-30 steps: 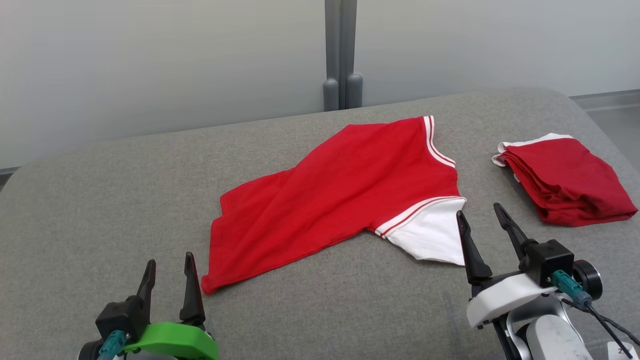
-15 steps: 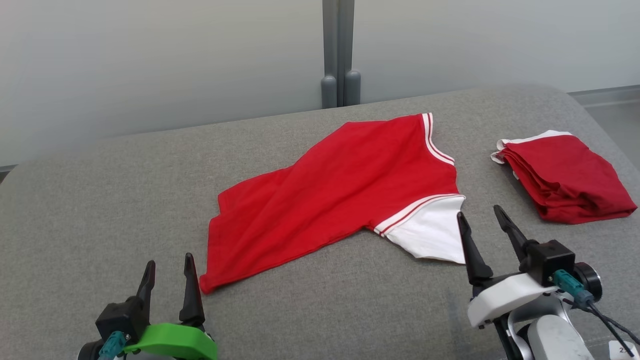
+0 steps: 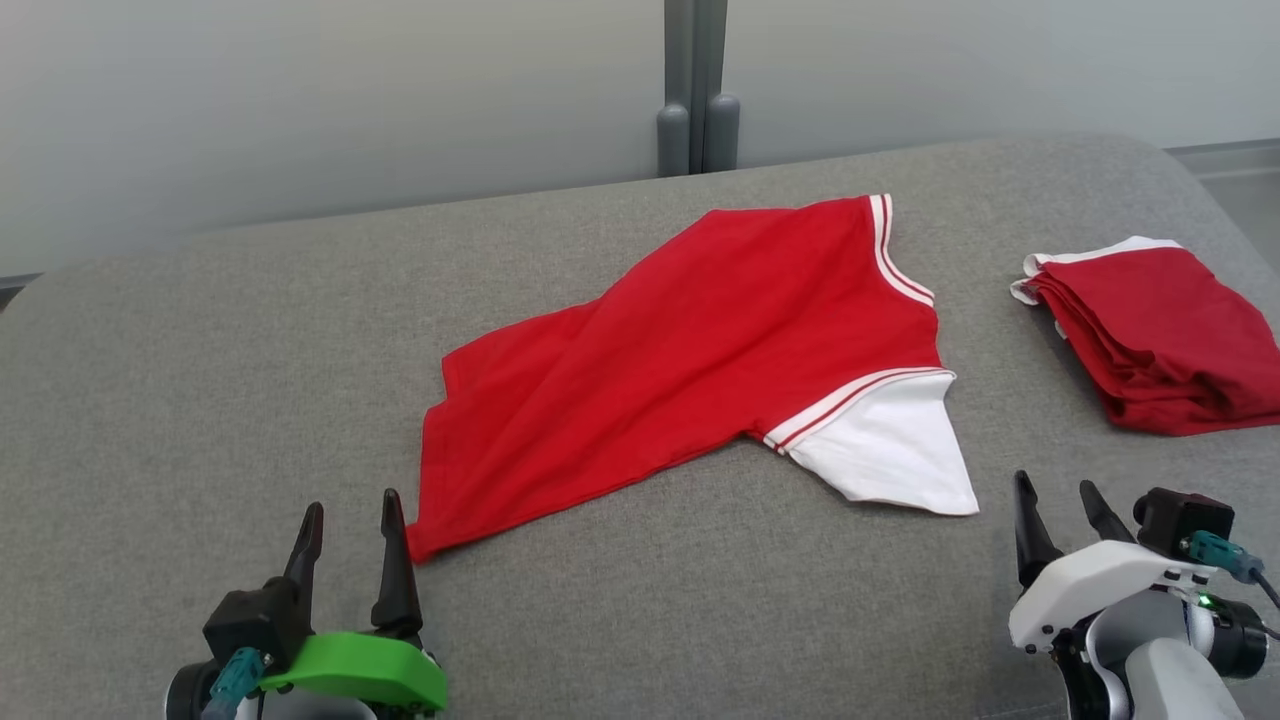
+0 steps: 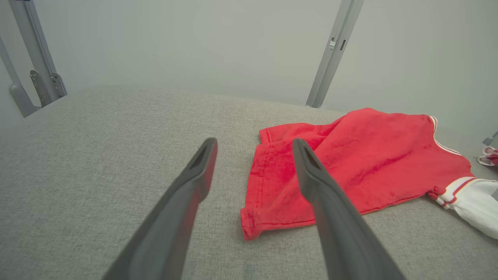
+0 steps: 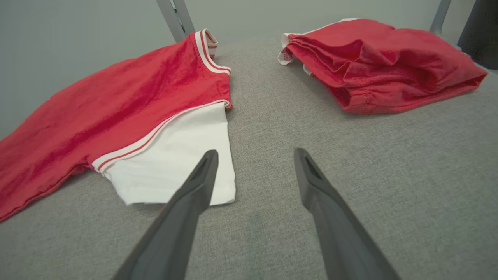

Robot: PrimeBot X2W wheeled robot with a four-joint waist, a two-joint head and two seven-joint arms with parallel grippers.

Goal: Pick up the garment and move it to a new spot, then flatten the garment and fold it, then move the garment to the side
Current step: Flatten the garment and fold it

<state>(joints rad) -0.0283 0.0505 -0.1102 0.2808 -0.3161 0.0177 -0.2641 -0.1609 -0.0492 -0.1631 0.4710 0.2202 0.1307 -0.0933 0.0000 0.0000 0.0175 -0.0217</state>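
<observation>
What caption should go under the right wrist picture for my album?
Open right fingers over grey fabric, spread red shirt beside them, folded red garment beyond.

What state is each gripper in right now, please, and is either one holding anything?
Left gripper: open, holding nothing.
Right gripper: open, holding nothing.
</observation>
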